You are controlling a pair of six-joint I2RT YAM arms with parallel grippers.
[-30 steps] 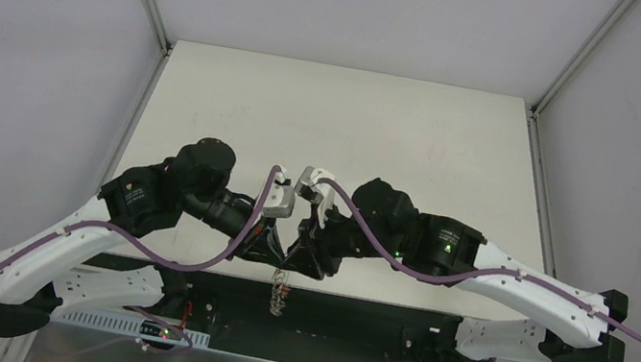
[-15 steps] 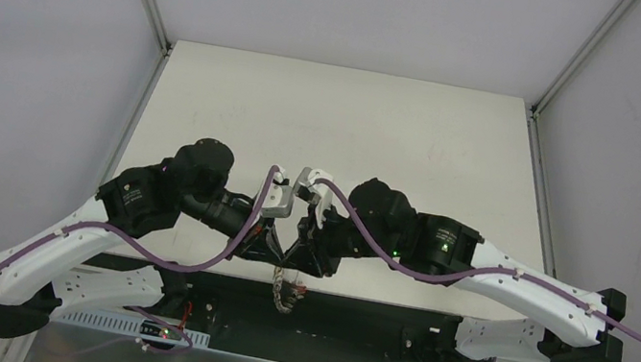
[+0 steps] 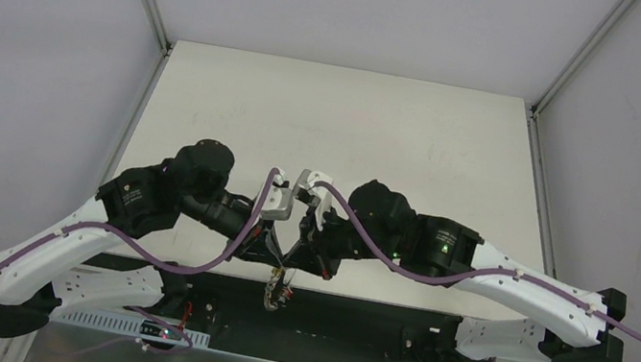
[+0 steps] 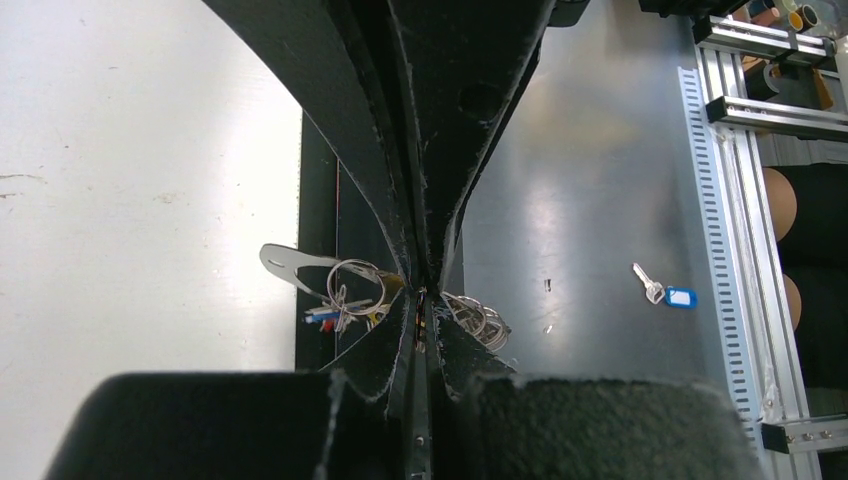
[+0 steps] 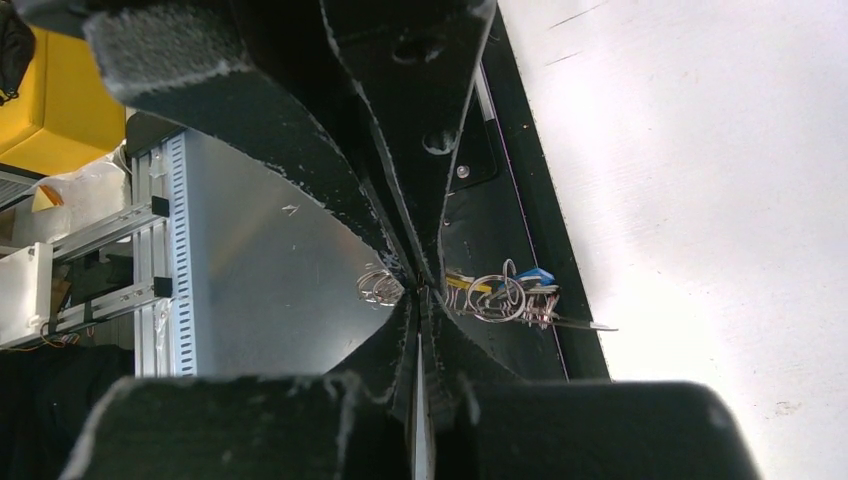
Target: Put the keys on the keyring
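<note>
Low in the overhead view, just above the arm bases, the keyring hangs in the air over the black strip along the near edge of the white counter. It is a bunch of silver loops and small keys with bits of yellow, blue and red.

Right above it the two arms meet nose to nose at the frame's centre. The left jaws are pressed together on the keyring's wire, and loops stick out to either side of the tips in the left wrist view. The right jaws are together too, pinched on the same ring from the opposite side, tip against tip with the left ones.

In the left wrist view a key with a blue tag lies alone at right of centre on the grey metal panel, well apart from the bunch. Beyond the arms the counter fills the middle of the overhead view.
</note>
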